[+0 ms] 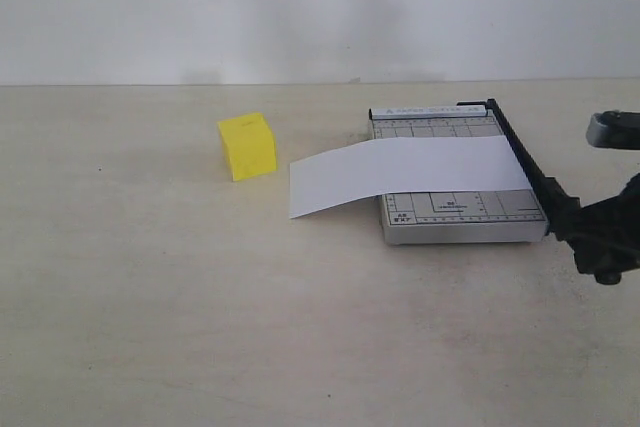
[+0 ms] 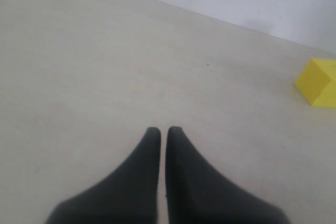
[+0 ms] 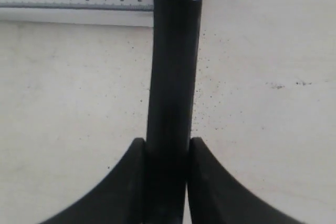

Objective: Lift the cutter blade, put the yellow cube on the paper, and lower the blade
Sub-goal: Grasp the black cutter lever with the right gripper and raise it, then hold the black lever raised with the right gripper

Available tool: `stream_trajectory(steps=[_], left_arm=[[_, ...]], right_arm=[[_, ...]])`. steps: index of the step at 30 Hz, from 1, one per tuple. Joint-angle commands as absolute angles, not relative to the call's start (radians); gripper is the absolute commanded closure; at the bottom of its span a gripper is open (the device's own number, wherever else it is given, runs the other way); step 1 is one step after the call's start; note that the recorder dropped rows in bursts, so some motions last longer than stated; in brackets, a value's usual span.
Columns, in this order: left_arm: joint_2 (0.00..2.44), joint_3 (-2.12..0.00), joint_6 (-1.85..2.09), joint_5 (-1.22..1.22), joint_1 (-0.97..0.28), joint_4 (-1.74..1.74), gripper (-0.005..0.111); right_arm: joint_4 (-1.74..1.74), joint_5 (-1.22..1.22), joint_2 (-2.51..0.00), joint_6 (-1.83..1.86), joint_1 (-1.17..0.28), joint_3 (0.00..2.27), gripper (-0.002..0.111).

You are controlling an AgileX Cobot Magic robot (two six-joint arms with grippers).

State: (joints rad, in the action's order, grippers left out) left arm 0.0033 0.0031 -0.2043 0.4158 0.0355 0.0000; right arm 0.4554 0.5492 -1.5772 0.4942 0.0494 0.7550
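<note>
Black cutter blade (image 1: 520, 155), long, thin, flat along grey gridded base (image 1: 455, 215)

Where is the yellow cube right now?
In the exterior view the yellow cube sits on the table left of centre, just left of the overhanging end of the paper and apart from it.

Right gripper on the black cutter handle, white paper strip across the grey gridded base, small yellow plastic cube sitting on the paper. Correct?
No: the yellow cube sits on the table, left of the paper strip and apart from it, as the exterior view shows. The right gripper does hold the cutter handle, and the paper crosses the base.
</note>
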Motion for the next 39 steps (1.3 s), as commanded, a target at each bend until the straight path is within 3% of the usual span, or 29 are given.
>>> stream_trajectory(steps=[1, 23, 31, 33, 35, 37, 39], left_arm=[[0.000, 0.000, -0.209, 0.409, 0.035, 0.000, 0.102], [0.000, 0.000, -0.209, 0.409, 0.035, 0.000, 0.102], [0.000, 0.000, -0.209, 0.409, 0.035, 0.000, 0.102], [0.000, 0.000, -0.209, 0.409, 0.035, 0.000, 0.102], [0.000, 0.000, -0.209, 0.409, 0.035, 0.000, 0.102], [0.000, 0.000, -0.209, 0.409, 0.035, 0.000, 0.102], [0.000, 0.000, -0.209, 0.409, 0.035, 0.000, 0.102]], right_arm=[[0.489, 0.509, -1.519, 0.508, 0.049, 0.814, 0.108], [0.507, 0.020, -1.349, 0.534, 0.049, 0.814, 0.108], [0.507, 0.081, -1.349, 0.534, 0.049, 0.814, 0.108], [0.507, 0.102, -1.349, 0.540, 0.049, 0.814, 0.101], [0.507, 0.107, -1.349, 0.542, 0.049, 0.814, 0.084], [0.507, 0.118, -1.349, 0.542, 0.049, 0.814, 0.074], [0.507, 0.133, -1.347, 0.542, 0.049, 0.814, 0.075]])
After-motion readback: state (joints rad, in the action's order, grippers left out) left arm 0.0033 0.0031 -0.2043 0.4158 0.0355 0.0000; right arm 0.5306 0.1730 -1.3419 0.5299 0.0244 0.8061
